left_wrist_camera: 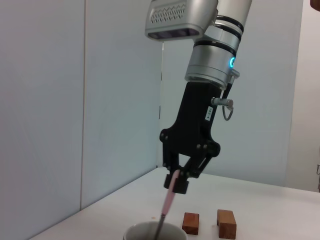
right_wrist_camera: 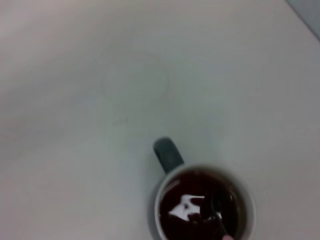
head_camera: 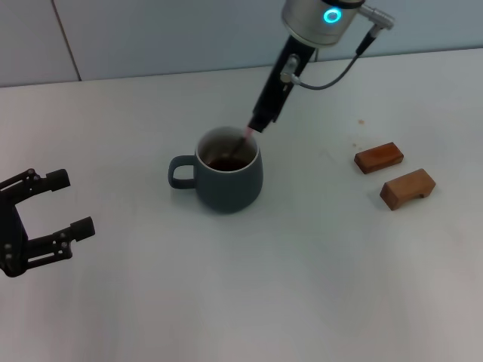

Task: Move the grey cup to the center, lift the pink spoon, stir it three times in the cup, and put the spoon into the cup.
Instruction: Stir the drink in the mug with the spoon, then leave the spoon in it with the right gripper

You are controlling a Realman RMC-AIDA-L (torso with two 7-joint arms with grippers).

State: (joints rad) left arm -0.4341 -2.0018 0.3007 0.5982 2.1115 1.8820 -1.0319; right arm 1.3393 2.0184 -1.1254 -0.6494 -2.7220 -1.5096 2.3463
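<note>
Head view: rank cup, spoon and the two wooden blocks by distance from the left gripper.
From the left gripper, low on the robot's left:
1. Grey cup, centre.
2. Pink spoon, in the cup, held by the right gripper.
3. Two wooden blocks, far right; too close to call.

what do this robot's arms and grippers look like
The right arm is a silver cylinder with black rings and a glowing cyan ring light, ending in a long black wrist with a white label. A grey cable with a metal plug loops beside it. The right gripper is black with linked jaws. The left gripper is matte black with bolted two-pronged jaws.
</note>
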